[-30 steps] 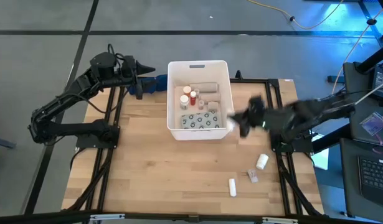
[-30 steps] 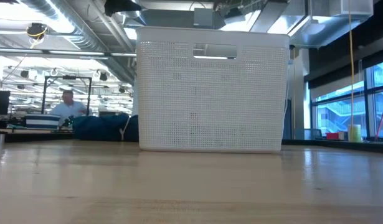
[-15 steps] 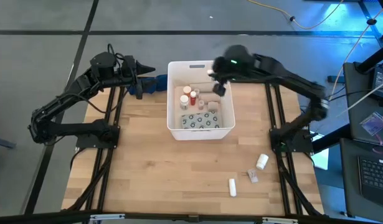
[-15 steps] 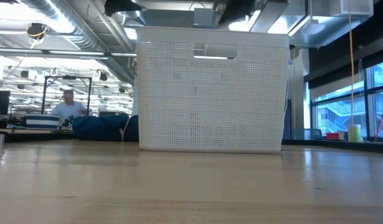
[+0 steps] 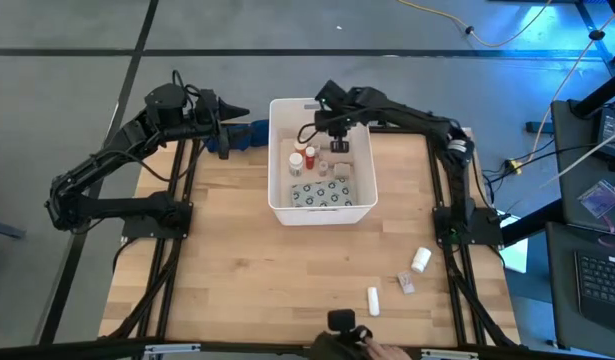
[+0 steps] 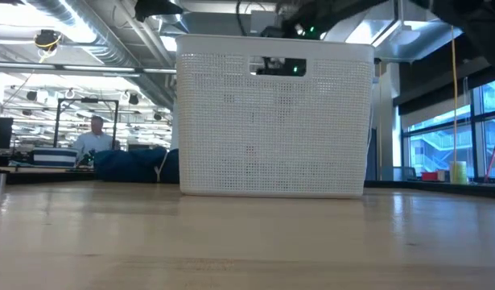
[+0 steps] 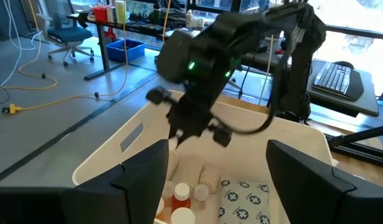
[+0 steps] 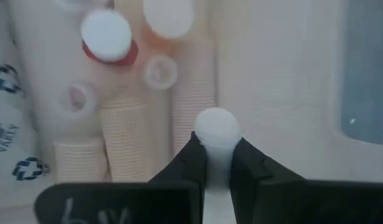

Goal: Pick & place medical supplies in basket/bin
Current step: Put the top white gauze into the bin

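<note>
My right gripper (image 8: 217,163) pinches a white tube (image 8: 217,134) over the mostly filled white tub (image 5: 321,208), left gripper (image 7: 216,174) spread idle beside it; three supplies (image 5: 420,260) remain on the table (image 5: 247,270).

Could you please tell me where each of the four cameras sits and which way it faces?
High view: overhead, straight down on the table; both arms show.
Low view: tabletop height, level at the bin; right arm above its rim.
Left wrist view: on the left arm, facing the bin; own fingers at the bottom.
Right wrist view: over the bin, looking in; fingers grip a white tube.
All four share the bin.
</note>
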You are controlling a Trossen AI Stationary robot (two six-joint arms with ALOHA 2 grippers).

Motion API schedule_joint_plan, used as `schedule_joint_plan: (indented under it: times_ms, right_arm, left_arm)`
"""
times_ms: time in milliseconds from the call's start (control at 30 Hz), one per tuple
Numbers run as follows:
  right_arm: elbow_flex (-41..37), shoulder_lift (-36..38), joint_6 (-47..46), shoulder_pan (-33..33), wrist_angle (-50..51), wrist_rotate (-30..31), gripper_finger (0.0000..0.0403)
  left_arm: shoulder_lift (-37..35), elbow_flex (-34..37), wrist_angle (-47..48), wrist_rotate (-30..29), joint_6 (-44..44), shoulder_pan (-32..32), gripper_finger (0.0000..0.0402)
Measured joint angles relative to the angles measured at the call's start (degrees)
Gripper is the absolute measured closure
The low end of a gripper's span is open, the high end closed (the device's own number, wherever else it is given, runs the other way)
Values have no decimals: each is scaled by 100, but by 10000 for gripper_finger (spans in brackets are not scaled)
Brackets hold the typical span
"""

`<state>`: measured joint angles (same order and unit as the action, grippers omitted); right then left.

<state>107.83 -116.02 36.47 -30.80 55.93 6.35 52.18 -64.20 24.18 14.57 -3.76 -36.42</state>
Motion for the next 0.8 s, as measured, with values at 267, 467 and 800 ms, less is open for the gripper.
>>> schedule_joint_plan:
  times_ms: [267,467,800]
  right_arm:
    - [-26,-551,-22,-33,295,-4,350]
    - [-33,-885,-28,-33,296,-16,347]
    - [-14,-993,-58,-33,352,-16,281]
  left_arm:
    - [0,0,0,2,0,0,140]
    - [0,0,0,4,-1,0,140]
    - [0,0,1,7,-1,0,139]
